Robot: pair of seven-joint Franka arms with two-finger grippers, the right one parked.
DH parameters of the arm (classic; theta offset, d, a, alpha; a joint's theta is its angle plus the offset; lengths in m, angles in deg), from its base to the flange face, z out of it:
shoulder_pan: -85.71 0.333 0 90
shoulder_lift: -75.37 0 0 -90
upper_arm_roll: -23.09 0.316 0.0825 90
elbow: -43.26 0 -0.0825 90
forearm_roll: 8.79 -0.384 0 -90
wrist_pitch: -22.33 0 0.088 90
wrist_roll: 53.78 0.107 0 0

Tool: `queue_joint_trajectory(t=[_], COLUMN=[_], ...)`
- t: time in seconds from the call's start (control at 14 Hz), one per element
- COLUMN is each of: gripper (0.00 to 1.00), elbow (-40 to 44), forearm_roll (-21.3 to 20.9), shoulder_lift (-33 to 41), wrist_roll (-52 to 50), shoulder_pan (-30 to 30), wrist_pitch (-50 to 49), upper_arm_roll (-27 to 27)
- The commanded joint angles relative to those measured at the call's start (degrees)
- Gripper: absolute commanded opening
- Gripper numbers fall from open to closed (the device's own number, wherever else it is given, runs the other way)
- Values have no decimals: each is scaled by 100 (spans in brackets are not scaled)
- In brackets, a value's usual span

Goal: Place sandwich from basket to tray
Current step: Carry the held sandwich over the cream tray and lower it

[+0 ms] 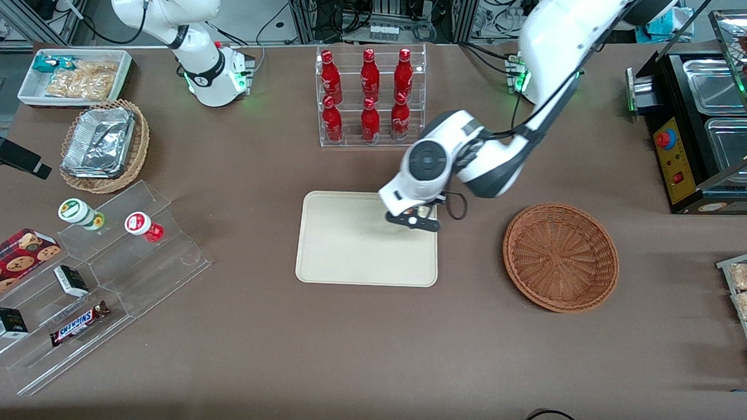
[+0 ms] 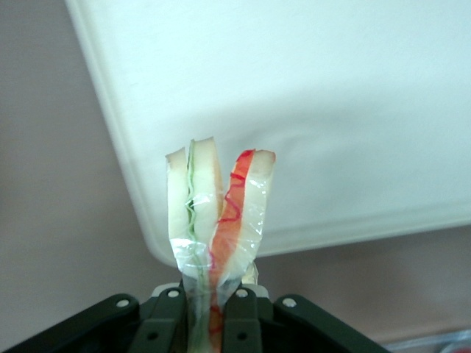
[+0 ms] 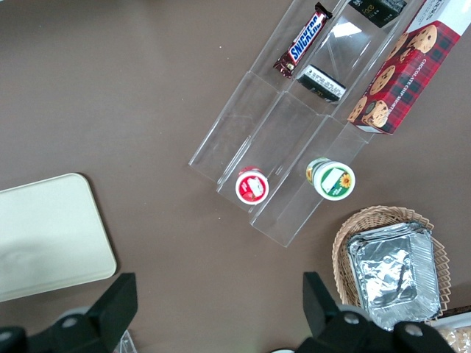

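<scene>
My gripper (image 1: pixel 412 221) hangs over the corner of the beige tray (image 1: pixel 347 246) that lies toward the reddish-brown basket (image 1: pixel 560 257) and farthest from the front camera. In the left wrist view the gripper (image 2: pixel 210 323) is shut on the sandwich (image 2: pixel 217 213), a plastic-wrapped wedge of pale bread with red and green filling. The wedge sticks out from between the black fingers (image 2: pixel 165 323), above the tray (image 2: pixel 331 110) near its rounded corner. In the front view the sandwich is hidden under the arm. Nothing lies in the basket.
A clear rack of red bottles (image 1: pixel 370 95) stands farther from the front camera than the tray. Toward the parked arm's end are a clear stepped stand with snacks (image 1: pixel 91 287), a tan basket with a foil container (image 1: pixel 102 144) and a white bin (image 1: pixel 74 75). A black appliance (image 1: pixel 705 128) stands at the working arm's end.
</scene>
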State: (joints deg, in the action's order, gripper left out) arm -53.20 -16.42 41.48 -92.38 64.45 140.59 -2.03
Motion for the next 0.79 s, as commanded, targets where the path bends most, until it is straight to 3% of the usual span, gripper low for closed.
queue_joint_trajectory(t=[0.0, 0.29, 0.5, 0.57, 0.64, 0.71], gripper=[17, 17, 18, 23, 47, 99], elbow=[1259, 2156, 2290, 2290, 2290, 2255], forearm_roll=[-440, -450, -441, -441, -450, -476], shoulder_lift=[-977, -1610, -1788, -1788, -1797, -1779], wrist_roll=[-805, -1043, -1255, -1264, -1256, -1195], shoulder_pan=[-448, -905, -1029, -1038, -1038, -1038], wrist_pitch=[-146, -119, 196, 232, 241, 232], upper_arm_roll=[245, 596, 641, 649, 650, 658])
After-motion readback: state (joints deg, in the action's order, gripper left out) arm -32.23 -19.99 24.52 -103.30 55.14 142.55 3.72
